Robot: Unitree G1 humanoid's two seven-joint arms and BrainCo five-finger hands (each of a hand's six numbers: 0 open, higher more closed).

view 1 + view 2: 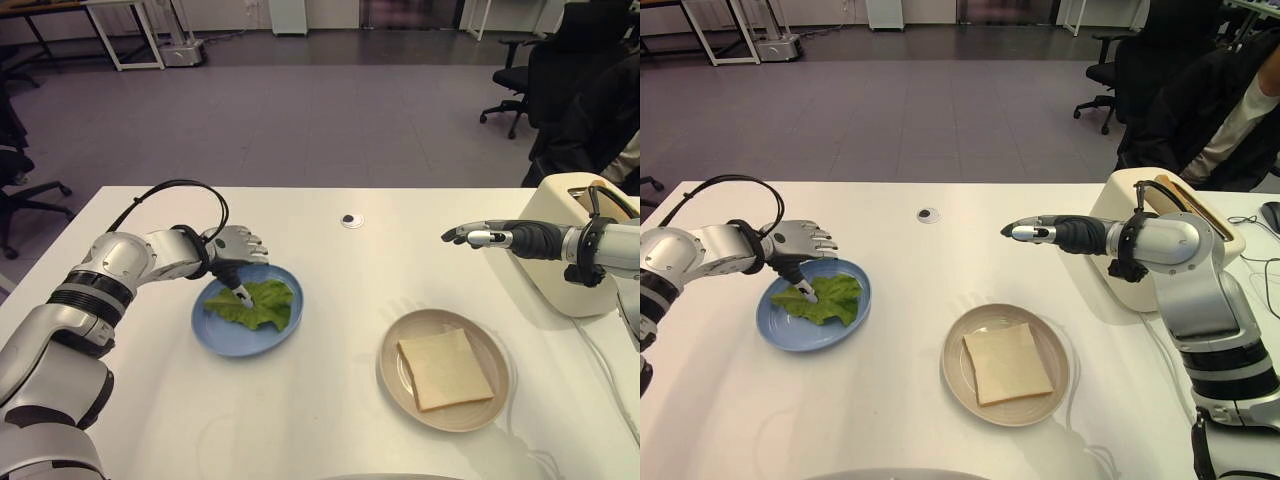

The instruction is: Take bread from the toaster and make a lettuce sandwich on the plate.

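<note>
Left hand point(236, 247) touched the lettuce point(262, 305) in the blue dish point(216, 341); its grip could not be told. A firm pinch, then laying it flat on the bread point(445, 368), seemed best. Right hand point(480, 236) hung spread, empty.

On my feed the white tabletop point(330, 400) carries a small round disc point(351, 220) with a dark centre, near its far edge. Beyond it lies grey floor point(300, 120), with a black office chair point(520, 78) at the far right and another dark chair point(20, 200) at the left edge.
</note>
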